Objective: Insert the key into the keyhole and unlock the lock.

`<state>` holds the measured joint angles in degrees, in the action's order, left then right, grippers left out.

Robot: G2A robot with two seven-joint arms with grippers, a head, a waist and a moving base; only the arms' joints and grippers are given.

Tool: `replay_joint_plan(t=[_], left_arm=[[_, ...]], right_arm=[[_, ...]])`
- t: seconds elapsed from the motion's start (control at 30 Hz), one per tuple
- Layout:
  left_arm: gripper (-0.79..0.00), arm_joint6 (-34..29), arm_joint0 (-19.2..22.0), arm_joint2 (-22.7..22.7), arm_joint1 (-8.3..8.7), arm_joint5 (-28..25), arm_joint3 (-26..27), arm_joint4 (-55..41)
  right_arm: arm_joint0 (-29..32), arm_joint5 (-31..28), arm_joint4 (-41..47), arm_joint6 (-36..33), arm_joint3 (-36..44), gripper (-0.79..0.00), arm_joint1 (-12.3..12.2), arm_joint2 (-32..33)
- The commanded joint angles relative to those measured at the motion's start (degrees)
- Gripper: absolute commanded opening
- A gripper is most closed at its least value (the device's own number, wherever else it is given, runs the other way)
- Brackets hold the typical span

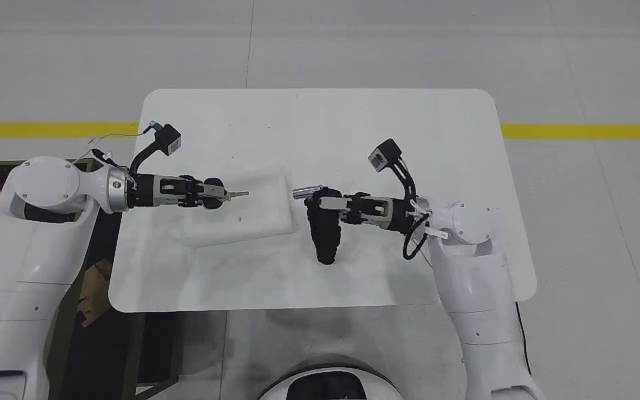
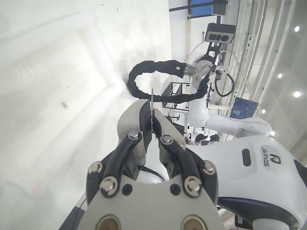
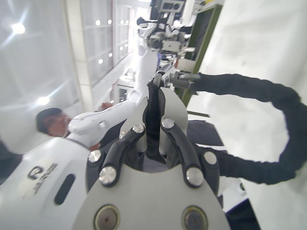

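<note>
light: bright, overhead lamps [image 2: 297,94] | table [image 1: 300,120] glare-washed | shadows: seemingly soft

I'm looking at a thin silvery metal key [image 2: 151,106], bare and smooth. The black cable lock [image 2: 153,64] is sleeved in rough woven cloth, its cylinder head [image 2: 197,74] glossy metal. The white counter [image 1: 300,130] looks matt and smooth.

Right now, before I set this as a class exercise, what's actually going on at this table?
The left arm has its jaws shut on a small key, blade pointing at the other arm. The right arm has its jaws clamped on a black cable lock, its metal head facing the key. Both are held over the white table, a gap between them; the key is not yet inserted.
</note>
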<state>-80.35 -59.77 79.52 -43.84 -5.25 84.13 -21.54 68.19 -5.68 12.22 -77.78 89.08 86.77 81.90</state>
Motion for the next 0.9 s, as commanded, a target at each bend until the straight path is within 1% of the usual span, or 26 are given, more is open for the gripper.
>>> replay_joint_plan(t=[0.0, 0.1, 0.13, 0.2, 0.27, 0.37, 0.43, 0.5, 0.57, 0.7, 0.87], left_arm=[[-0.785, 0.0, 0.0, 0.0, 0.0, 0.0, 0.0, 0.0], [-0.785, 0.0, 0.0, 0.0, 0.0, 0.0, 0.0, 0.0], [-0.785, 1.9, -2.2, 0.3, -0.1, -0.2, 1.2, -1.5], [-0.785, 5.4, -5.1, 1.1, -0.5, -1.7, 4.0, -6.4], [-0.785, 5.3, -6.7, 0.4, -1.17, -3.5, 5.1, -14.0], [-0.785, 2.1, -7.1, -0.8, -2.14, -7.6, 4.2, -23.3], [-0.785, -0.8, -6.7, -1.4, -2.65, -10.9, 2.1, -26.3], [-0.785, -3.4, -5.8, -2.2, -3.15, -11.7, 0.4, -29.1], [-0.785, -4.2, -5.0, -2.9, -3.49, -12.0, -0.7, -28.5], [-0.785, -2.4, -4.4, -3.8, -4.13, -11.8, -1.2, -26.9], [-0.785, -0.2, -4.6, -4.6, -4.71, -10.9, 0.3, -23.6]], right_arm=[[-0.1, -0.1, -2.3, -0.2, 0.1, -0.785, -0.1, 0.1], [-0.1, -0.1, -2.3, -0.2, 0.1, -0.785, -0.1, 0.1], [-0.1, -0.1, -2.3, -0.2, 0.1, -0.785, -0.1, 0.1], [3.8, -0.9, 1.0, 4.1, 2.5, -0.785, 0.0, 0.4], [5.2, -2.5, 0.5, 5.6, 4.0, -0.785, -0.1, -0.8], [5.6, -3.9, 4.9, 6.7, 2.9, -0.785, 0.0, -2.5], [5.2, -4.6, 6.4, 6.4, 1.9, -0.785, 0.0, -3.2], [4.9, -5.5, 7.0, 6.5, 1.2, -0.785, -0.2, -3.7], [4.8, -6.8, 7.4, 6.6, 1.0, -0.785, -0.3, -4.2], [4.8, -8.4, 7.1, 6.6, 1.3, -0.785, -0.7, -4.4], [5.2, -9.2, 5.8, 6.9, 2.5, -0.785, -1.3, -4.4]])
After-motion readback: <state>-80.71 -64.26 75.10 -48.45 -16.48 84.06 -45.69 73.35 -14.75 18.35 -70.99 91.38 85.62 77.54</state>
